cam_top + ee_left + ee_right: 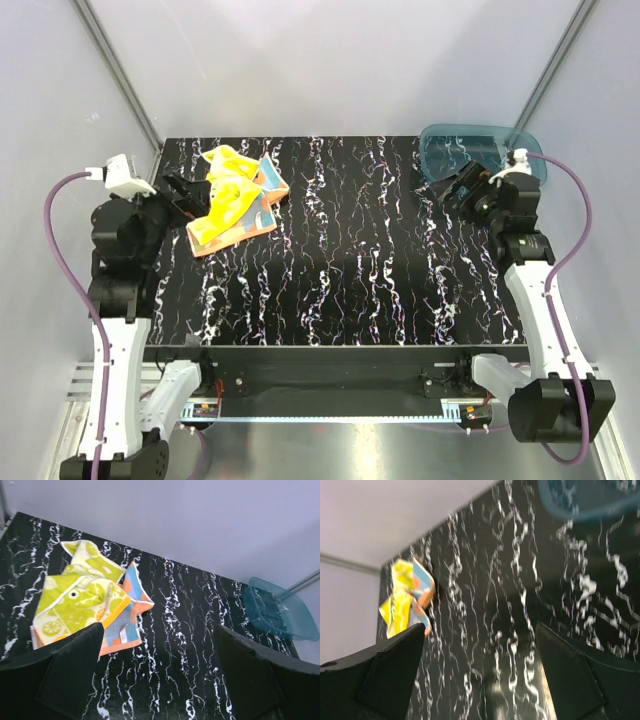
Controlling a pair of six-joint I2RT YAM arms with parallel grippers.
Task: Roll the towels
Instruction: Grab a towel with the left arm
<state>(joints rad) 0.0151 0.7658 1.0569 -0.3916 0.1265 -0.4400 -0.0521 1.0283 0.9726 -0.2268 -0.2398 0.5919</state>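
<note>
Dark fingers (65,670) of the left end effector (157,635) fill the lower corners of the left wrist view. They are spread wide with nothing between them: open and empty. The right end effector (480,635) reads the same, fingers apart and holding nothing. It hangs at the far right of the surface (350,280), just beside the teal bin (450,150) and well apart from the cloth.

Both towels lie in one crumpled heap at the far left of the surface. The yellow towel (225,195) is draped over the orange towel (268,200), touching it. Neither is flat and neither is rolled. The left end effector stands just left of the heap, apparently not touching it.

Assessment: rolling has not begun, and the step in hand is the approach to the heap. The next move likely calls for the left end effector to pinch a free edge of the yellow towel. It would then draw it clear of the orange towel and spread it flat, since bunched cloth would roll unevenly.
</note>
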